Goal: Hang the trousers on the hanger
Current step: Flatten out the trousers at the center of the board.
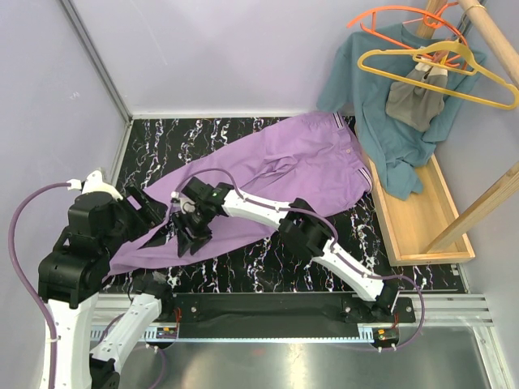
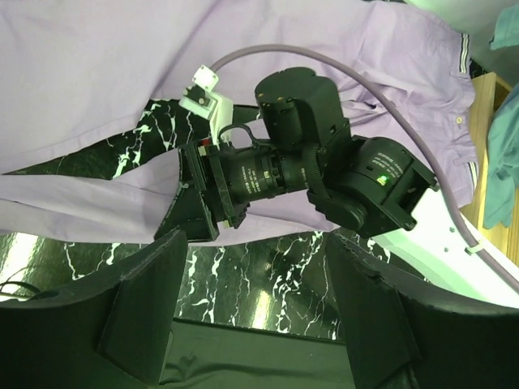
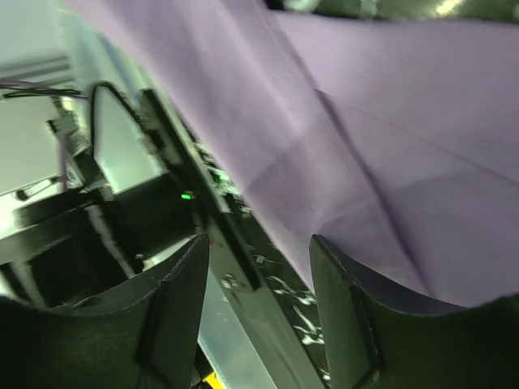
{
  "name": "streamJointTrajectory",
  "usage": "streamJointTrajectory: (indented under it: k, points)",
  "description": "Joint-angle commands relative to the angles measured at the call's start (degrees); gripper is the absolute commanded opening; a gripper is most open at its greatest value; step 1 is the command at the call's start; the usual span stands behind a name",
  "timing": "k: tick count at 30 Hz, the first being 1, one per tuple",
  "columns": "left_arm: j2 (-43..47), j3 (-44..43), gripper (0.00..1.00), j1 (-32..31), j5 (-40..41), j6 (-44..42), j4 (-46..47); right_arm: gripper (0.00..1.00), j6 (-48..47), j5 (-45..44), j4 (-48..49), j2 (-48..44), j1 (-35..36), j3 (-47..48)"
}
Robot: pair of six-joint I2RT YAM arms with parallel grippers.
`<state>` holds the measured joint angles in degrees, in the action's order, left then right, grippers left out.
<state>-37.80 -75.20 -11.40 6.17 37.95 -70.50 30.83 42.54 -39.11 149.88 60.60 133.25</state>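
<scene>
Both left pincer (image 2: 259,292) and right pincer (image 3: 259,304) are hanging by the trousers (image 1: 300,162).
Each is gaping empty; pinching the leg's edge deeply seems best.

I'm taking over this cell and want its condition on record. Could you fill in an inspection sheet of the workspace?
Surface: black marbled tabletop, partly covered by cloth.
Job's things: lilac trousers lie flat and diagonal, waistband toward the wooden rack; yellow hanger hangs on that rack.
Clutter: teal shirt, grey garment and orange hanger on the rack.
Grippers: left gripper jaws open high above the trousers; right gripper jaws open at a trouser leg's edge.
Cables: left cable and right cable loop freely.
Surroundings: lilac walls; wooden tray.
</scene>
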Motion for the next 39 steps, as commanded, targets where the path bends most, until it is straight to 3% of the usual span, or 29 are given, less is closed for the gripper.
streamJointTrajectory:
  k: [1,17,34,39]
  points:
    - [0.3,-0.6,0.74,0.1,-1.3,-0.8,0.5,0.59,-3.7,-3.2,-1.7,-1.6,-0.8,-1.1]
    - [-0.8,-0.6,0.75,0.1,-1.6,-3.3,0.2,0.6,-5.3,-6.4,-4.5,-0.1,-1.3,5.7]
    - [-0.3,1.0,0.76,0.1,-2.4,-3.8,-0.5,0.6,-8.4,-8.4,-5.0,3.1,-2.3,3.7]
    - [-0.4,1.3,0.76,0.1,-2.6,-3.8,-0.5,0.55,-6.6,-5.6,-4.1,3.1,-2.3,4.1]
